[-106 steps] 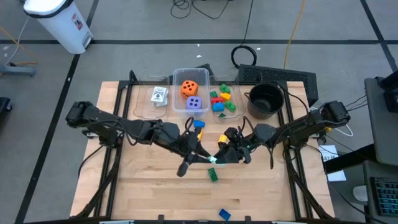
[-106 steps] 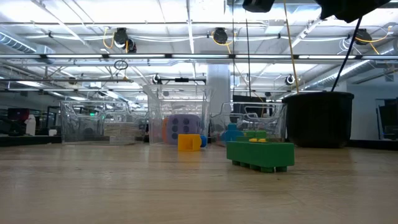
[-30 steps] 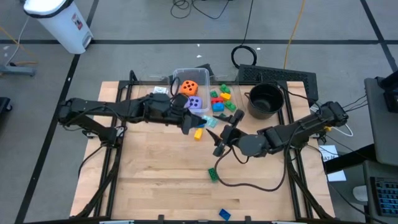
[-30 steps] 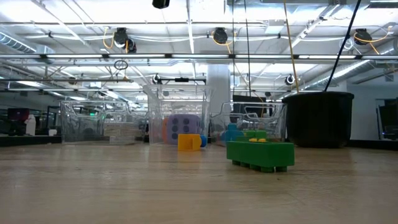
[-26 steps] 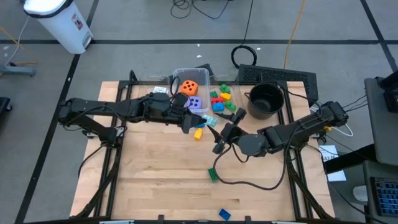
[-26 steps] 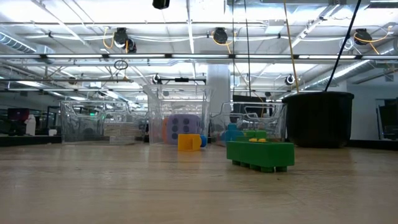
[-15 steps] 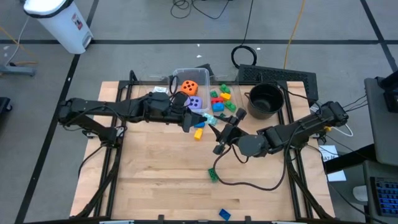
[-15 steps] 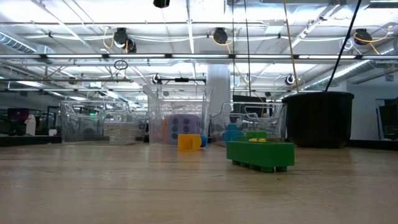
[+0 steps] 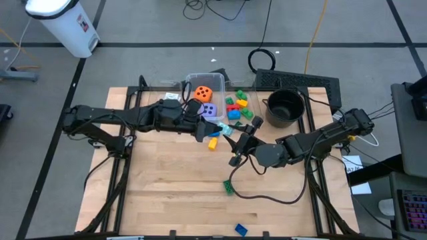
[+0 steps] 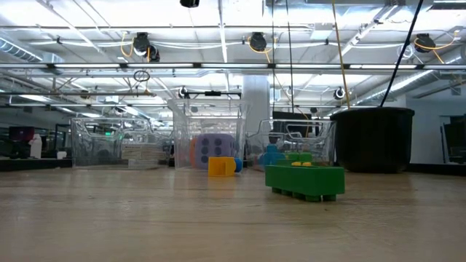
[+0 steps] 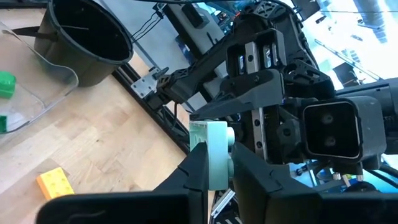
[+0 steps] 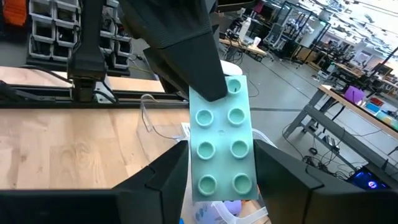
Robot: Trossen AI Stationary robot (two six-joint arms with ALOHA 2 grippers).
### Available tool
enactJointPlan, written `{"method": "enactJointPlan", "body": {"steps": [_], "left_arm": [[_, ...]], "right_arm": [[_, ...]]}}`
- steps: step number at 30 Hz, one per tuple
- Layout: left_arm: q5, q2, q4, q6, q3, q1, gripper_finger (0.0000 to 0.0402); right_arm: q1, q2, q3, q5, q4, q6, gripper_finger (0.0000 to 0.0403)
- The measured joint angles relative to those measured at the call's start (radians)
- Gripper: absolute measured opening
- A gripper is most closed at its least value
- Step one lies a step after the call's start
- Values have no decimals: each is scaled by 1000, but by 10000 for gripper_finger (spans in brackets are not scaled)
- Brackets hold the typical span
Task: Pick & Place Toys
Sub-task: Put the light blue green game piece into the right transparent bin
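Observation:
A mint-green brick [image 9: 227, 131] is held in the air between both grippers, above the table in front of the clear bins. My left gripper [image 9: 222, 131] comes from the table's left and is shut on it. My right gripper [image 9: 234, 138] comes from the right and is shut on it too. A yellow brick [image 9: 213, 143] lies flat on the table below them. A green brick [image 9: 228, 187] lies nearer the front. A blue brick [image 9: 240, 229] lies at the near edge. Orange [image 9: 203, 93] and purple [image 9: 209, 111] dice sit in the middle bin. My left gripper pinches one end of the mint brick [image 11: 216, 148] between its two fingers, one on the studded face and one on the underside. The fingers come about level from the table's left. The brick is clear of the table. My right gripper holds the brick's other end [image 12: 219, 177], one finger [image 12: 166, 180] at each long side, studs facing its camera. The fingers come from the table's right and lie along the brick. The left gripper's finger [image 12: 186, 56] covers the far end.
Three clear bins stand at the table's far edge: cards [image 9: 171, 101] in the left one, several bricks [image 9: 237, 107] in the right one. A black pot [image 9: 283, 107] stands right of them. Bare wood lies toward the near left.

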Motion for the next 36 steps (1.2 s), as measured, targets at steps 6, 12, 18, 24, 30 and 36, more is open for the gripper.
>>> {"method": "enactJointPlan", "body": {"steps": [6,12,18,24,30,36], "left_arm": [[13,0,9,-10,0,1,68],[16,0,11,-9,0,0,44],[16,0,10,-3,0,1,71],[18,-1,30,47,0,4,141],[125,-1,118,77,0,46,192],[197,-23,142,84,-1,106,223]], "right_arm": [[0,1,0,-2,-17,0,165],[0,2,0,-1,-31,1,138],[0,2,0,-1,-32,43,138],[-1,2,0,-2,-34,56,141],[-21,-14,0,-1,-25,109,140],[-70,-45,0,-26,-38,183,139]]}}
